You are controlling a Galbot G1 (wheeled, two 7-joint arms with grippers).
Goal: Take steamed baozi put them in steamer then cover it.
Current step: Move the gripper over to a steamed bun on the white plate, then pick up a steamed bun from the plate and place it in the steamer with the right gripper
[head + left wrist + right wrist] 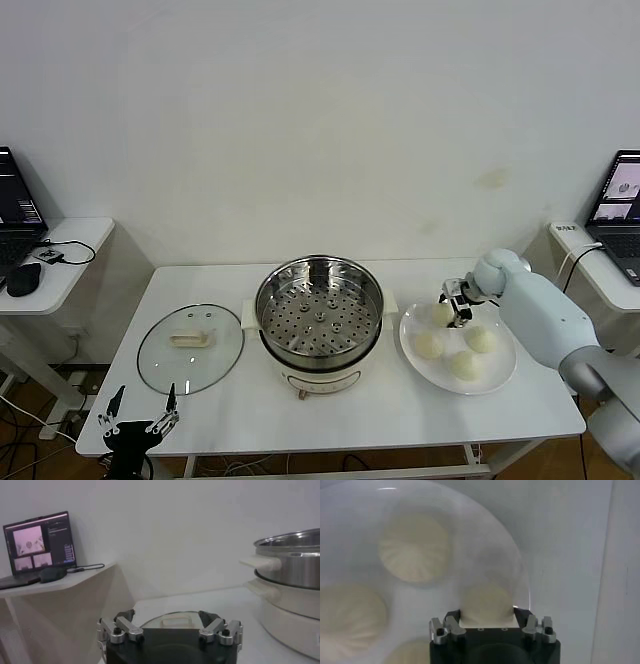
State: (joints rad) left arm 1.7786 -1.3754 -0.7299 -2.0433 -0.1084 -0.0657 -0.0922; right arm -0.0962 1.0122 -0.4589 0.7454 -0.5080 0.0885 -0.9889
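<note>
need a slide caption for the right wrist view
Right gripper closing its jaws around one bun on the white plate, three more buns alongside.

Cream-white pleated baozi point(429, 345) on white plate point(500, 378); shiny steel steamer point(318, 312), hole-dotted tray, cream base.

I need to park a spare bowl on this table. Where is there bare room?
Bare table runs along the front edge, in front of the steamer and plate, and behind the cover on the left. It is crowded at the plate, where the right gripper straddles a baozi.
</note>
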